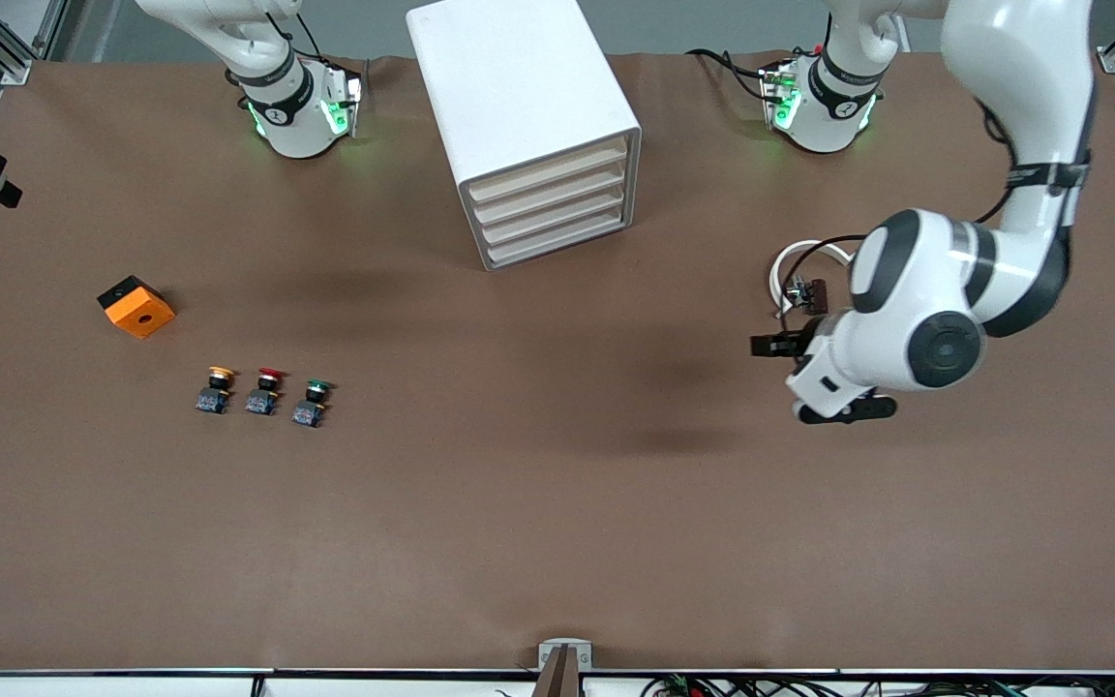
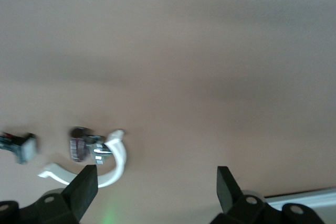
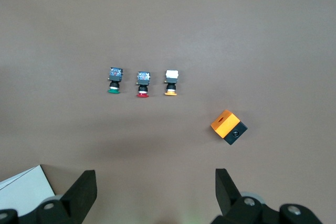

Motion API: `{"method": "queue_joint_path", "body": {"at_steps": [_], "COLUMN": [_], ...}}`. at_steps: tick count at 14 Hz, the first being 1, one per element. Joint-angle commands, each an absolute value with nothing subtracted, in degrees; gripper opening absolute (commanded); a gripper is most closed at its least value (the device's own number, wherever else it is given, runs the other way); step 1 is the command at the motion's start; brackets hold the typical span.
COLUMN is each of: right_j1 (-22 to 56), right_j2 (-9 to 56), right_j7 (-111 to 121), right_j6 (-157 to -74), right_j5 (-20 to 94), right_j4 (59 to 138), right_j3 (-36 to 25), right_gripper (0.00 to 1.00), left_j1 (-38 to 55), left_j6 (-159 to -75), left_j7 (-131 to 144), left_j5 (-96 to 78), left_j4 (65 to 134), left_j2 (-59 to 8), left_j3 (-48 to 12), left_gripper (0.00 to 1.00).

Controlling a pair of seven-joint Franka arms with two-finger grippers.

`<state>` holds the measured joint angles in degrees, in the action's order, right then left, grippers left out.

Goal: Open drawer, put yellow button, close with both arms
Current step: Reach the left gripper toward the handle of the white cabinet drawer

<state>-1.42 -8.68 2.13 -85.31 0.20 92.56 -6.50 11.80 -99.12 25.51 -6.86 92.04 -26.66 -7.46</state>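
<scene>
Left gripper point(image 2: 152, 184) open over table; yellow button point(image 1: 216, 388) lies on its side.

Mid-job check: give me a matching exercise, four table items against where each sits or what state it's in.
Things:
1. yellow button
2. green button
3. drawer
4. orange box

Places or states:
A. shut, top of the cabinet
B. row end toward the cabinet
C. farther from the front camera than the buttons
D. row end nearest the orange box

Pairs: 1-D, 2-B, 3-A, 4-C
</scene>
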Motion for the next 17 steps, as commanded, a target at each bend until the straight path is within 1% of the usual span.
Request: {"method": "queue_joint_path", "body": {"at_steps": [1,4,7,11,17], "right_j1": [-3.3,-4.7,-5.3,-5.4,-4.7], "right_j2": [-8.2,-4.3,1.1,6.0,8.3], "right_j7": [2.2,2.5,2.7,2.7,2.6], "right_j6": [-85.5,-85.5,-86.1,-87.5,-88.7], "right_j5": [-0.4,-1.0,-0.4,0.2,0.1], "right_j4": [92.5,91.6,91.3,90.1,90.8], "right_j3": [-6.1,-6.1,-6.0,-5.9,-5.8], "right_gripper": [1.00,1.00,1.00,1.00,1.00], "left_j1": [13.9,15.9,16.0,17.0,17.0], "left_j6": [-98.5,-98.1,-97.8,-93.1,-86.8], "left_j7": [34.9,48.5,58.2,74.9,94.5], "left_j5": [-7.7,-7.9,-9.6,-16.1,-23.4], "left_j4": [87.4,83.7,83.0,81.8,81.6], "left_j2": [-29.9,-33.4,-35.3,-36.7,-38.5], "left_j3": [-7.3,-7.5,-9.3,-9.3,-12.0], "left_gripper": [1.00,1.00,1.00,1.00,1.00]}}
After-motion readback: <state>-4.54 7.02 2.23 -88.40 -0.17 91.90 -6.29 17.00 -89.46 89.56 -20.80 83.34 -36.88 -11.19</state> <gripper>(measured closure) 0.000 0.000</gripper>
